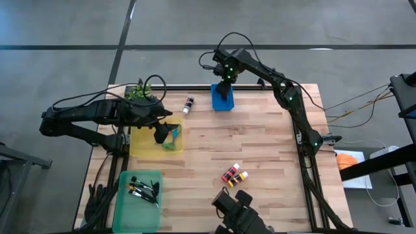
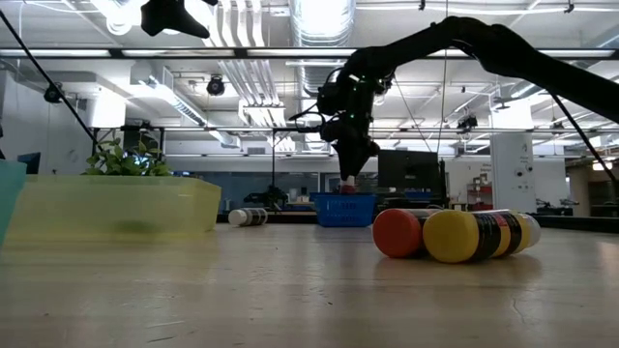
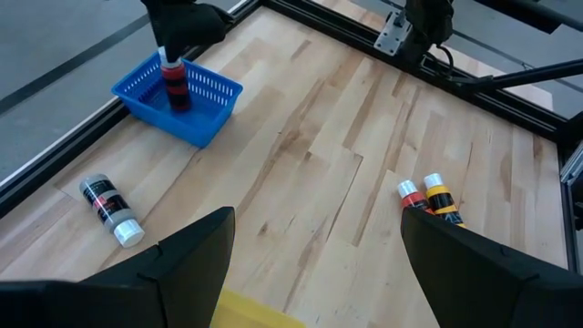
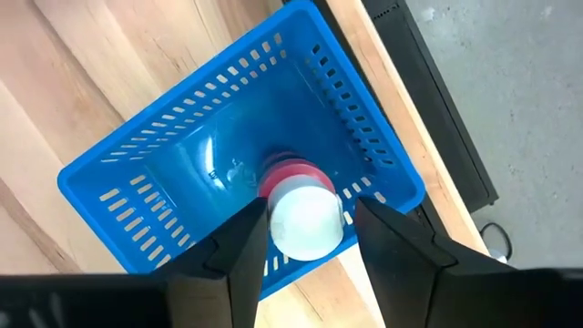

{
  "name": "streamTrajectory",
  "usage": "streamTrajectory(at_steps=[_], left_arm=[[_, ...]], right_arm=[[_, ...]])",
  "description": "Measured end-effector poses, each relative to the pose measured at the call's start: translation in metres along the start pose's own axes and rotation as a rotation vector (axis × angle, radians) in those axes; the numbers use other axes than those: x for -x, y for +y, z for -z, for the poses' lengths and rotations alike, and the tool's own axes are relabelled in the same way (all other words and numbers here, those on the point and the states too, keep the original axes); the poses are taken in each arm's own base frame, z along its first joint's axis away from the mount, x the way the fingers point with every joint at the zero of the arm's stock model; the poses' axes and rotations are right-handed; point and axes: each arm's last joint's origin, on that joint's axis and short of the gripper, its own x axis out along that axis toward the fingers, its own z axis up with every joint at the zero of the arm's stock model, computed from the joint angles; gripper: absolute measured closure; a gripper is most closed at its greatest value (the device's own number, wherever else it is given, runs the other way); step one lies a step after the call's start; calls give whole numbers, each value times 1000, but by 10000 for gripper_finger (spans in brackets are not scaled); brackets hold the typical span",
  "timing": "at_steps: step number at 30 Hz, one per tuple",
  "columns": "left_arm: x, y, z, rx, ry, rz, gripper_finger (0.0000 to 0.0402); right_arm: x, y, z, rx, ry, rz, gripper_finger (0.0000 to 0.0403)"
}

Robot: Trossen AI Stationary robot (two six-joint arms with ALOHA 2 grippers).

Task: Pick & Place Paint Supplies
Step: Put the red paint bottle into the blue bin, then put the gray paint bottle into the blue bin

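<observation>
Near edge of bench [image 1: 260, 149]: red and orange bottles [image 1: 234, 173] lie waiting. My left tool [image 1: 160, 133] w/ fingers apart hovers over yellow tray [image 1: 140, 144]. Far side, right tool [image 4: 305, 239] straddles red bottle [image 4: 301, 208], white cap up, upright in blue basket [image 4: 164, 182], probably letting go; can't tell if gripped.

I'm working in what looks like a big open lab or industrial hall: exposed ducts [image 2: 319, 24] and strip lights [image 2: 242, 58] run across a high ceiling, grey concrete floor [image 1: 65, 26] surrounds my wooden table [image 1: 260, 143], and monitors [image 2: 406, 169] and desks sit far back behind it.
</observation>
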Motion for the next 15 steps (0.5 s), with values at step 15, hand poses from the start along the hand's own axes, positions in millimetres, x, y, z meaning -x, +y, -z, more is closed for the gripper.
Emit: streamTrajectory(at_steps=[15], left_arm=[[0, 3, 4, -16, 24, -57, 80]], right_arm=[[29, 8, -6, 10, -140, 13, 237]])
